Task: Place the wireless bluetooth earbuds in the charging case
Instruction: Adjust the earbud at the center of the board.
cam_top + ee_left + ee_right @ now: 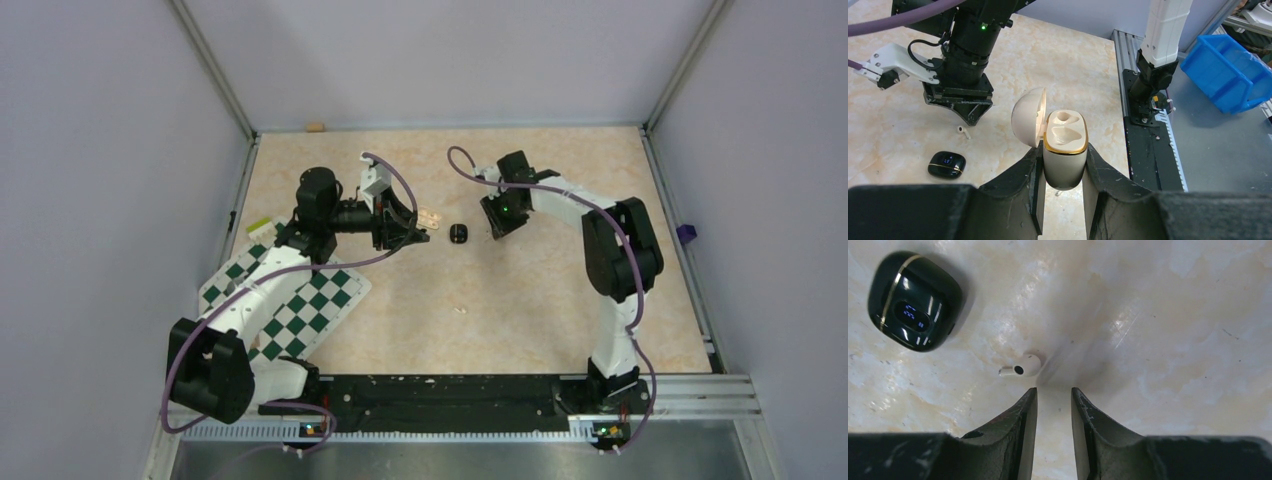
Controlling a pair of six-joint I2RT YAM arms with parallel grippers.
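Note:
My left gripper (413, 234) is shut on the charging case (1064, 159), cream-white with a gold rim, and holds it above the table (560, 300). The lid (1027, 116) stands open to the left and both wells look empty. The case also shows in the top view (430, 217). One small white earbud (1023, 365) with a short stem lies on the table just past my right gripper (1054, 391) and to its left. That gripper is open, empty and close above the table. The earbud also shows in the left wrist view (964, 132). No black earbud shows.
A closed glossy black rounded case (913, 300) with a gold line and a lit display lies left of the earbud, also in the top view (459, 233). A chequered mat (300, 310) lies under the left arm. A second white earbud (461, 310) lies nearer the front. A blue bin (1228, 70) stands off the table.

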